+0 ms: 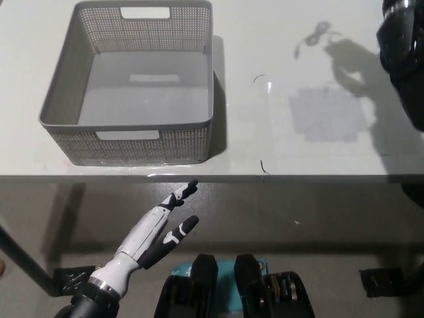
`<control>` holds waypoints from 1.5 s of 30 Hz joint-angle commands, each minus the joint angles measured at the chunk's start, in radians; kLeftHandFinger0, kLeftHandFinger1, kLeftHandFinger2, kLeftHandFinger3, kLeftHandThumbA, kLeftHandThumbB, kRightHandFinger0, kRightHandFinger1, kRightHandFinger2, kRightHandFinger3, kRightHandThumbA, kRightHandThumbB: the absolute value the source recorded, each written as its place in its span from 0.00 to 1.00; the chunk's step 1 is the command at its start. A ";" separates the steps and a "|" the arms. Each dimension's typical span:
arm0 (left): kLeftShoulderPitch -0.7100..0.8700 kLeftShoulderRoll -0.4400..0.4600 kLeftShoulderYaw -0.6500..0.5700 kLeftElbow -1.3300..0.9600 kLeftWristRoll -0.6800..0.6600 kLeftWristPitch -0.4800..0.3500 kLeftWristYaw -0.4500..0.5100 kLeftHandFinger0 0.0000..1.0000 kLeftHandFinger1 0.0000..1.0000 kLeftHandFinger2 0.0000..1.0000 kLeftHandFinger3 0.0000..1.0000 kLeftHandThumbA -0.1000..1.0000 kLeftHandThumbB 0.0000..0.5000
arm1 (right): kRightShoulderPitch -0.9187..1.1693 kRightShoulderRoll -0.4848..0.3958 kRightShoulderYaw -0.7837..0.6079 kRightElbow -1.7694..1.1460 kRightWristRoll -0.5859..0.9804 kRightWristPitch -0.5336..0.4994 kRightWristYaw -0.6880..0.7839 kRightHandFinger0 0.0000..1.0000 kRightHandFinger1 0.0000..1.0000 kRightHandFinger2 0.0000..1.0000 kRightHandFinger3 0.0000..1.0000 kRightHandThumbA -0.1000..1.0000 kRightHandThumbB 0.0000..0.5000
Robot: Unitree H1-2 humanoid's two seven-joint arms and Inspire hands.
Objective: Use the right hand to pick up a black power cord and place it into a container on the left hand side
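Observation:
The black power cord itself does not show in the head view; only a grey shadow of a dangling cord (313, 36) lies on the white table (265, 132) at the upper right. My black right arm (403, 59) looms large at the picture's top right edge, raised off the table, and its hand is cut off by the frame. The grey mesh container (126, 127) stands on the table's left half with nothing in it. My white left hand (156, 235) rests below the table's front edge at the lower left, open with its fingers apart.
A faint grey square patch (328, 114) marks the table where the cord lay. Small dark specks (264, 165) sit near the front edge. Below the table edge is dark floor.

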 commanded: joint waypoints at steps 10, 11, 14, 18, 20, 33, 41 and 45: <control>-0.004 0.013 0.005 -0.011 -0.028 -0.035 -0.023 1.00 1.00 1.00 1.00 0.96 0.28 | -0.146 0.103 0.032 -0.257 -0.063 0.055 0.076 0.00 0.35 0.75 0.88 0.00 0.42; 0.000 0.013 0.003 -0.010 -0.022 -0.040 -0.020 1.00 1.00 1.00 1.00 0.96 0.28 | -0.149 0.122 0.042 -0.266 -0.071 0.060 0.081 0.00 0.36 0.76 0.91 0.00 0.39; 0.000 0.014 0.000 -0.016 -0.001 -0.035 -0.017 1.00 1.00 1.00 1.00 0.96 0.29 | -0.174 0.179 0.062 -0.245 -0.087 0.064 0.072 0.00 0.36 0.73 0.91 0.00 0.37; 0.010 0.014 -0.011 -0.037 0.015 -0.017 -0.025 1.00 1.00 1.00 1.00 0.95 0.32 | -0.215 0.277 0.096 -0.196 -0.105 0.069 0.065 0.00 0.32 0.69 0.88 0.00 0.43; 0.010 0.016 -0.013 -0.037 0.021 -0.020 -0.025 1.00 1.00 1.00 1.00 0.95 0.32 | -0.230 0.304 0.107 -0.172 -0.112 0.065 0.054 0.00 0.33 0.70 0.90 0.00 0.44; -0.004 0.016 -0.027 -0.035 0.039 -0.034 -0.028 1.00 1.00 1.00 1.00 0.92 0.34 | -0.319 0.466 0.137 0.114 -0.104 0.050 0.012 0.00 0.35 0.79 1.00 0.00 0.32; -0.028 0.021 -0.025 -0.031 0.041 -0.025 -0.037 1.00 1.00 1.00 1.00 0.92 0.38 | -0.333 0.457 0.147 0.249 -0.089 -0.008 -0.017 0.00 0.35 0.74 0.91 0.00 0.36; -0.037 0.025 -0.022 -0.036 0.034 -0.018 -0.047 1.00 1.00 1.00 1.00 0.87 0.34 | -0.335 0.458 0.149 0.288 -0.085 -0.032 -0.030 0.00 0.34 0.72 0.88 0.00 0.34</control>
